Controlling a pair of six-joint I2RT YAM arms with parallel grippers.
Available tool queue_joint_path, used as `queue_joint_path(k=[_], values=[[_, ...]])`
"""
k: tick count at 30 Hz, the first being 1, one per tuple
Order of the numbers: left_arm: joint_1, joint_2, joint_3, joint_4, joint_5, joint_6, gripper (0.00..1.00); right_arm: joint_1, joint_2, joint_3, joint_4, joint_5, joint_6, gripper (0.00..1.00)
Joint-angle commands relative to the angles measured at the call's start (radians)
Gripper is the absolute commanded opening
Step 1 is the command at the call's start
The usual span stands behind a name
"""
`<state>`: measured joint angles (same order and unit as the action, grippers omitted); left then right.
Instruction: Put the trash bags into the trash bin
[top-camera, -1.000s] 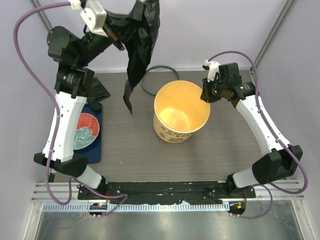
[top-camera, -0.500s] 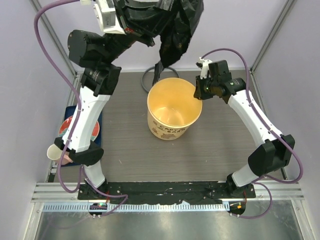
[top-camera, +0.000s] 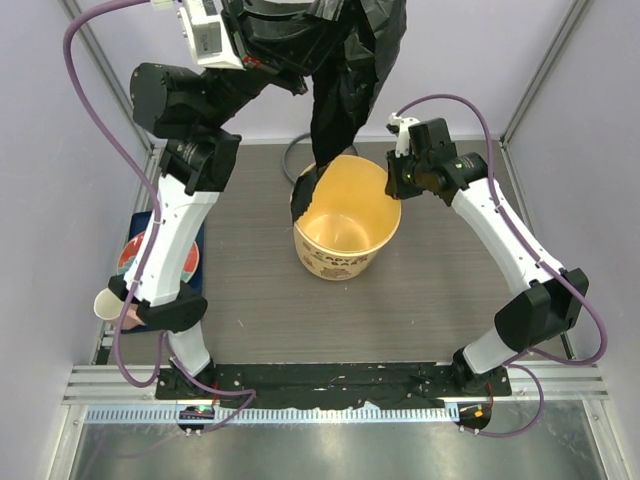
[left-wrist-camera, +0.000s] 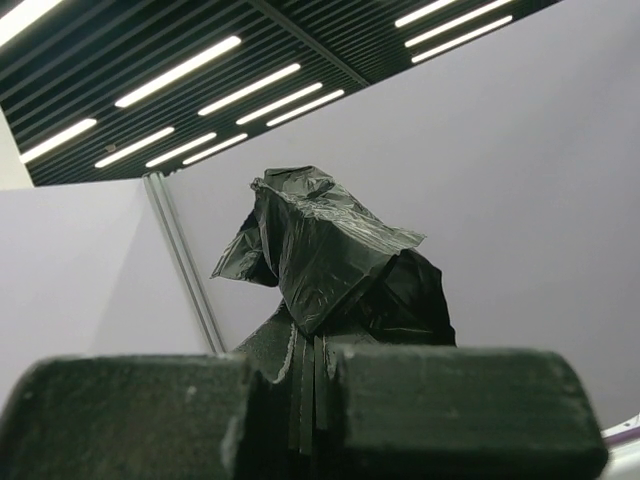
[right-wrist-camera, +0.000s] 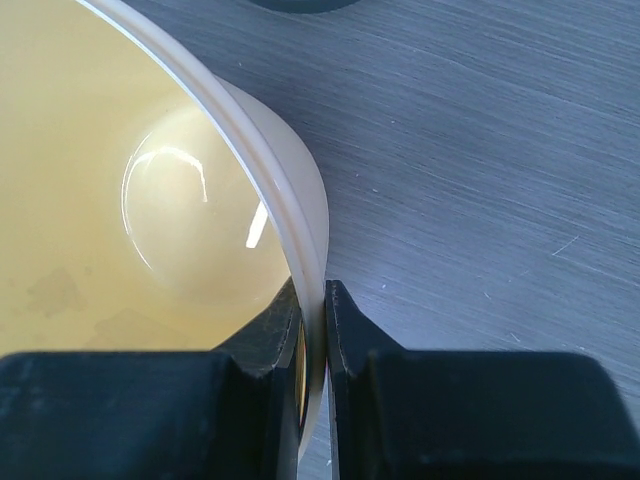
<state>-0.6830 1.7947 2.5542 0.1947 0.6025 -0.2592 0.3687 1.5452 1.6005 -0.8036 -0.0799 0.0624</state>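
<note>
The cream-yellow trash bin (top-camera: 344, 215) stands open mid-table, lettering on its near side. My left gripper (top-camera: 268, 50) is raised high at the back and is shut on a black trash bag (top-camera: 338, 70), which hangs down in a crinkly sheet. The bag's lower end (top-camera: 305, 188) drapes over the bin's back-left rim. In the left wrist view the film (left-wrist-camera: 325, 255) bunches up out of the closed jaws. My right gripper (top-camera: 397, 182) is shut on the bin's right rim (right-wrist-camera: 285, 215), one finger inside the wall and one outside.
A dark grey ring (top-camera: 294, 158) lies on the table behind the bin. A blue tray with a round plate (top-camera: 137, 250) sits at the left edge, and a small beige cup (top-camera: 106, 304) beside it. Frame posts stand at the back corners.
My left gripper rose and swung right with the bag, whose lower end dropped onto the bin's back-left rim. My right gripper moved the bin a little left and back.
</note>
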Motion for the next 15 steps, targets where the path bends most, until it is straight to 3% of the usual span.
queue_joint_path(k=[1, 15], values=[[-0.027, -0.015, 0.031, 0.063, -0.003, -0.006, 0.00, 0.025, -0.016, 0.019, 0.027, 0.009, 0.031, 0.01], [-0.050, 0.042, 0.052, 0.117, -0.058, 0.026, 0.00, 0.096, -0.031, -0.013, -0.002, 0.029, 0.010, 0.01]])
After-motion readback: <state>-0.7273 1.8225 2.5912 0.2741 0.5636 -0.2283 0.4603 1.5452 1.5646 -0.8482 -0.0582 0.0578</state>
